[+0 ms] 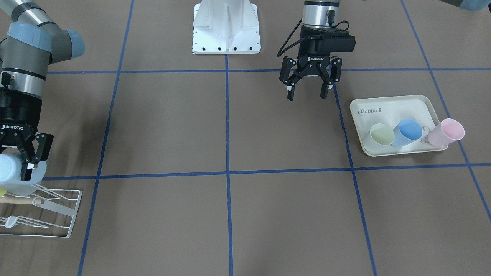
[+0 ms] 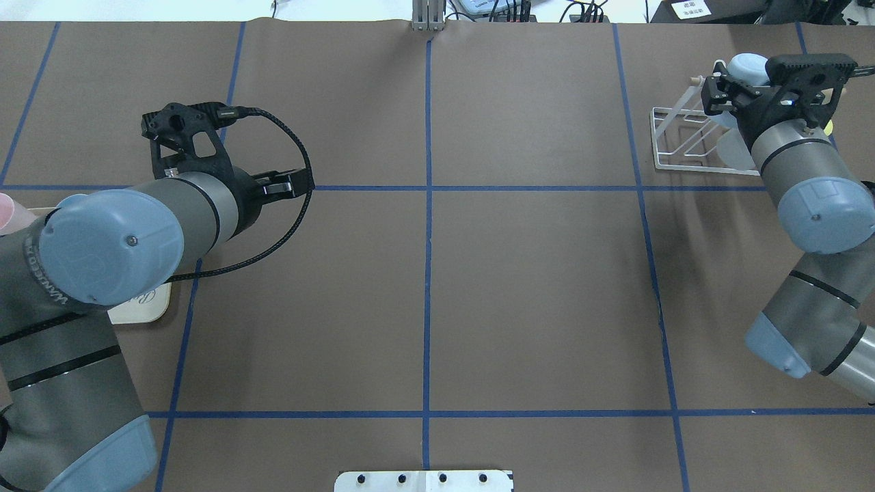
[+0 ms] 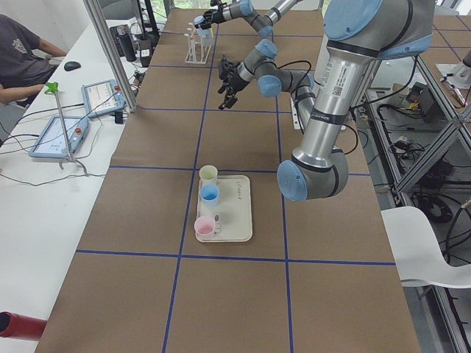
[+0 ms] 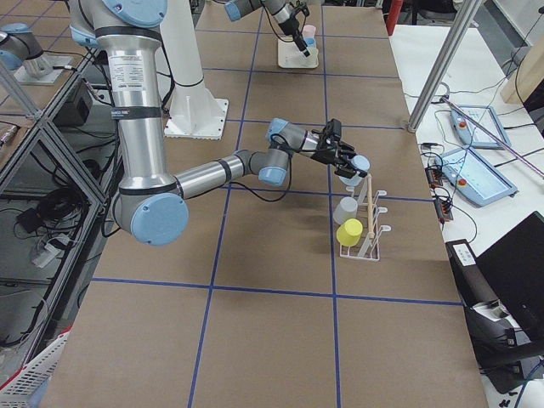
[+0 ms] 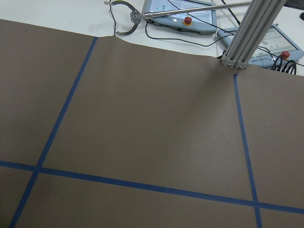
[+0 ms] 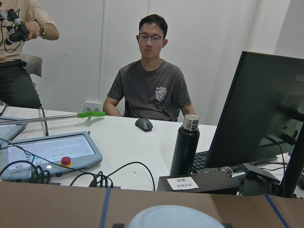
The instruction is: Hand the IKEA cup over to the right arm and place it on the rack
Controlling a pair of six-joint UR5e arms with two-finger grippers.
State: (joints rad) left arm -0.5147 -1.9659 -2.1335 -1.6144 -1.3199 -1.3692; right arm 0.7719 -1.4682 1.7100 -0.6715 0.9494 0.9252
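Note:
My right gripper (image 1: 23, 161) is shut on a pale blue IKEA cup (image 1: 9, 170), holding it just above the white wire rack (image 1: 57, 203) at the table's end. From overhead the cup (image 2: 744, 67) shows beyond the gripper (image 2: 735, 92), over the rack (image 2: 683, 147). In the exterior right view the cup (image 4: 359, 164) sits at the top of the rack (image 4: 368, 204), above a grey cup (image 4: 345, 210) and a yellow cup (image 4: 349, 231). The cup's round end (image 6: 175, 219) fills the bottom of the right wrist view. My left gripper (image 1: 307, 92) hangs open and empty above the table.
A cream tray (image 1: 383, 107) holds a yellow-green cup (image 1: 382, 135) and a blue cup (image 1: 408, 131); a pink cup (image 1: 447, 132) stands in it too. The robot's white base (image 1: 226, 27) stands at the back. Beyond the table, a seated person (image 6: 152, 90), a black bottle (image 6: 185, 147) and a monitor (image 6: 261, 114).

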